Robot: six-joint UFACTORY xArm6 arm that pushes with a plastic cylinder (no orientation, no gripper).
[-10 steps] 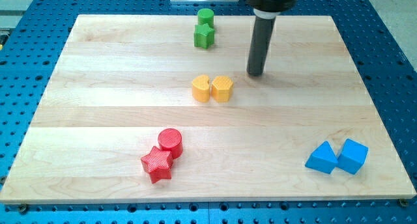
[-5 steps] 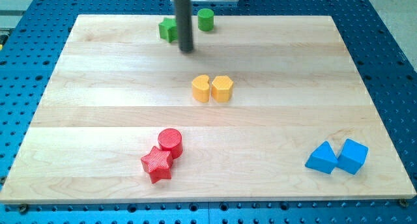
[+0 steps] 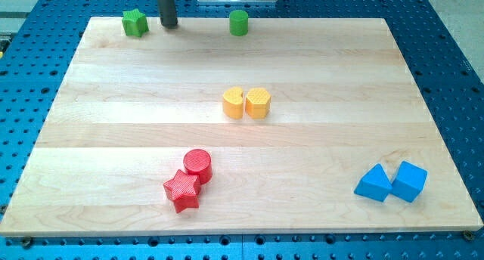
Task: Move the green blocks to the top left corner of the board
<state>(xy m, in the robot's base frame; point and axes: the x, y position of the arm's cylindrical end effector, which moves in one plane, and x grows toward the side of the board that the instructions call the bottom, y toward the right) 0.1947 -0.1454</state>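
Standing upright at board (image 3: 113, 139) top edge: dark rod, my tip (image 3: 169, 26) just right of green star (image 3: 134, 23) (small gap, not touching). No fingers on this rig, bare rod only. Green star near top left corner; green cylinder (image 3: 239, 23) well right, top centre.

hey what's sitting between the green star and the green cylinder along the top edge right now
Only my tip, in the camera view: it stands just right of the green star; from it to the green cylinder is bare board.

Wooden board (image 3: 318, 71) — green, yellow, red, blue blocks
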